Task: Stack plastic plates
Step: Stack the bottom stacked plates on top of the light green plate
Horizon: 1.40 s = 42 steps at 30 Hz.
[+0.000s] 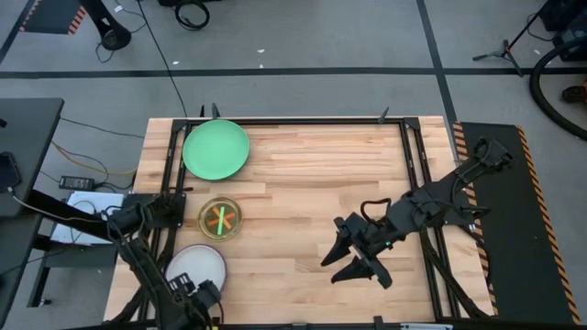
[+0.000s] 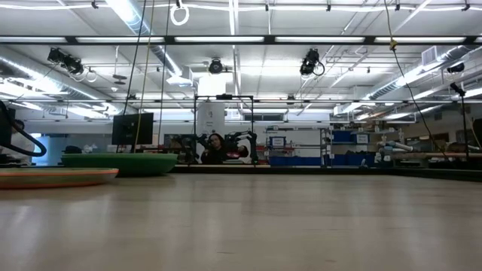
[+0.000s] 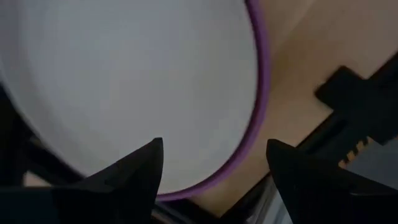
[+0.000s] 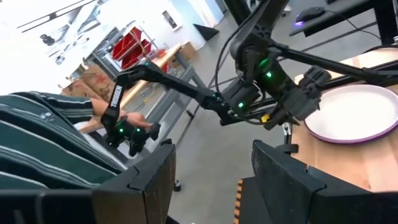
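Three separate piles on tabletop (image 1: 312, 183): green plate (image 1: 215, 149), small translucent stack (image 1: 220, 219), white-on-purple plates (image 1: 195, 269). Left gripper (image 3: 214, 165) spread over latter; right gripper (image 1: 351, 258) spread, idle. Merging remains

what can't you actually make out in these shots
- How many plates sit under the white plate: the left wrist view shows only a purple rim below it.
- The left gripper in the high view: it runs off the bottom edge.
- The small stack: plates too small to count from above, and an edge-on sliver in the low view.
- The green plate: one or several, hidden from above.
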Available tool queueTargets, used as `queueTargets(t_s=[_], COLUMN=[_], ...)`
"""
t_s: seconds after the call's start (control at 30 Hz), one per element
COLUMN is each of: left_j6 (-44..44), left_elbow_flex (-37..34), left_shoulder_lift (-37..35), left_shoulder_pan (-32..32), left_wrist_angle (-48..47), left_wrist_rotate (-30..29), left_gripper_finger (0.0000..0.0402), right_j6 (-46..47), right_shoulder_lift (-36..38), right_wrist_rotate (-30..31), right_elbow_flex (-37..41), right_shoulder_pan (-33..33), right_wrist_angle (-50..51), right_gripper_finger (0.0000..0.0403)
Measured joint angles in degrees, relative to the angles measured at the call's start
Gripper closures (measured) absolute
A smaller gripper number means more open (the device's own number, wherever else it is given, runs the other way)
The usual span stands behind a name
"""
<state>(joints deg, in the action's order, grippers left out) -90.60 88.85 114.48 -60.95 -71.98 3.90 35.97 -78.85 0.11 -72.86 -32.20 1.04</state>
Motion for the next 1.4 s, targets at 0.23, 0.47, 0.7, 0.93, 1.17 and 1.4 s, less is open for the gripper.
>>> queueTargets(t_s=[0.23, 0.47, 0.7, 0.93, 1.17, 1.4], left_j6=[1.90, 1.97, 5.60, 9.97, 12.16, 17.09], left_elbow_flex=[-3.46, -7.68, -7.75, -7.73, -3.17, 15.60], left_shoulder_lift=[0.00, 0.00, 2.49, 5.14, 5.78, 5.82], left_shoulder_pan=[-0.13, -0.72, -1.18, -2.01, -2.24, -2.50], left_wrist_angle=[11.20, 10.39, 8.16, 9.18, 3.21, -11.26], left_wrist_rotate=[-1.61, -1.48, -0.83, -1.15, -1.86, -6.50], left_gripper_finger=[0.0124, 0.0150, 0.0175, 0.0249, 0.0356, 0.0357], right_j6=[-0.11, 0.07, 0.07, 0.07, -0.09, -1.32], right_shoulder_lift=[0.00, 0.00, 0.00, 0.00, 0.00, 0.00], right_wrist_rotate=[1.56, 1.57, 1.57, 1.57, 0.01, -2.46], right_elbow_flex=[0.00, 0.00, 0.00, 0.00, 0.00, -0.02], right_shoulder_pan=[-0.40, -0.21, -0.21, -0.21, 0.75, 3.18], right_wrist_angle=[0.00, 0.00, -0.01, -0.01, -0.01, 0.67], right_gripper_finger=[0.0186, 0.0186, 0.0186, 0.0186, 0.0186, 0.0186])
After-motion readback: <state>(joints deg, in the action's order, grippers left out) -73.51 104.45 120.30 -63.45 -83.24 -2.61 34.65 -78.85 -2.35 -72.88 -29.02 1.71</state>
